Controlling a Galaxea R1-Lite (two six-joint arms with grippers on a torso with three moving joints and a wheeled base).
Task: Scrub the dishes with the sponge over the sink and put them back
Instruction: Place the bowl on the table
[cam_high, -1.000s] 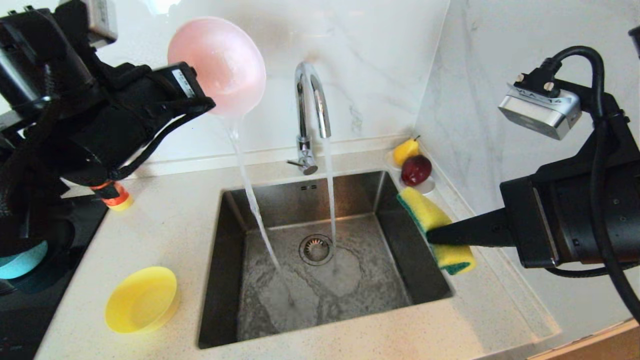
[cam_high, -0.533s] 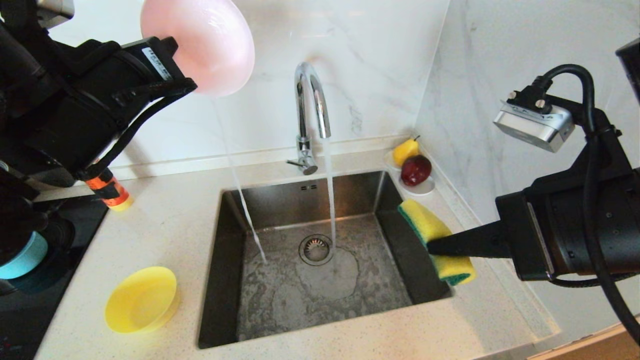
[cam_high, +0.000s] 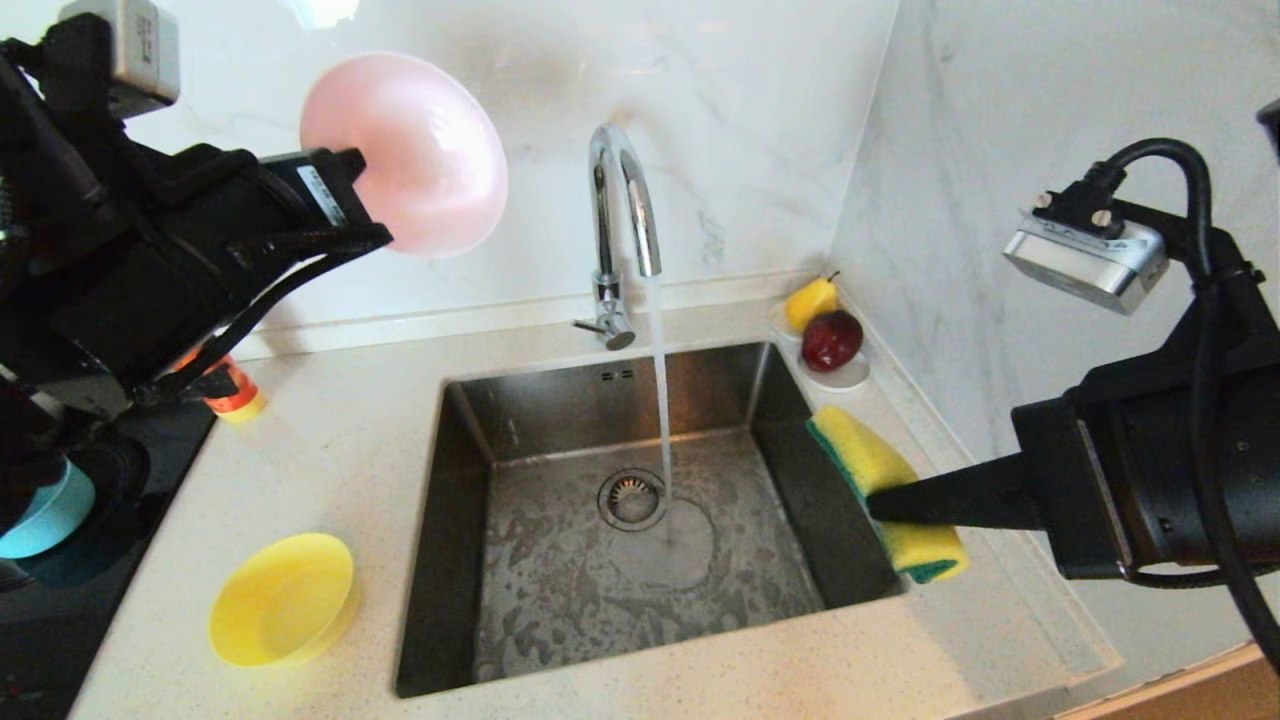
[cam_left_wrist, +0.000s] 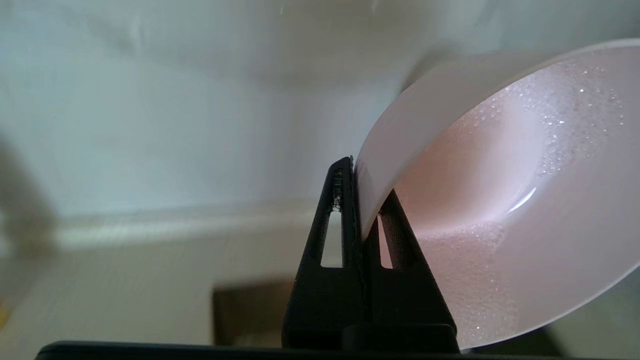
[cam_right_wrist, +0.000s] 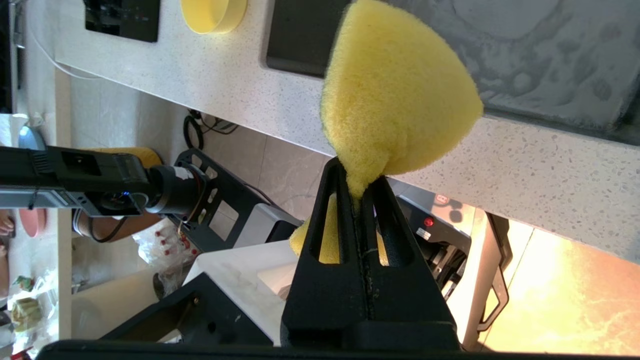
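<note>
The wet pink bowl (cam_high: 410, 150) hangs tilted high above the counter, left of the tap (cam_high: 620, 200). My left gripper (cam_high: 356, 170) is shut on its rim. In the left wrist view the fingers (cam_left_wrist: 357, 175) pinch the bowl's wall (cam_left_wrist: 500, 200), one inside and one outside. My right gripper (cam_high: 872, 503) is shut on the yellow and green sponge (cam_high: 868, 448) at the right edge of the sink (cam_high: 560, 600). The squeezed sponge (cam_right_wrist: 395, 90) bulges past the fingertips (cam_right_wrist: 357, 175). A yellow bowl (cam_high: 285, 598) sits on the counter at front left. The light blue bowl (cam_high: 45, 520) shows partly under my left arm.
Water runs from the tap onto the sink floor beside the drain strainer (cam_high: 632, 497). A white saucer (cam_high: 845, 378) with a pear and a red fruit stands in the back right corner. An orange and yellow item (cam_high: 232, 392) and a black cooktop (cam_high: 70, 610) lie at left.
The left gripper has carried the pink bowl to the left. The water pouring from the bowl thinned and stopped. The right gripper and sponge shifted slightly right.
</note>
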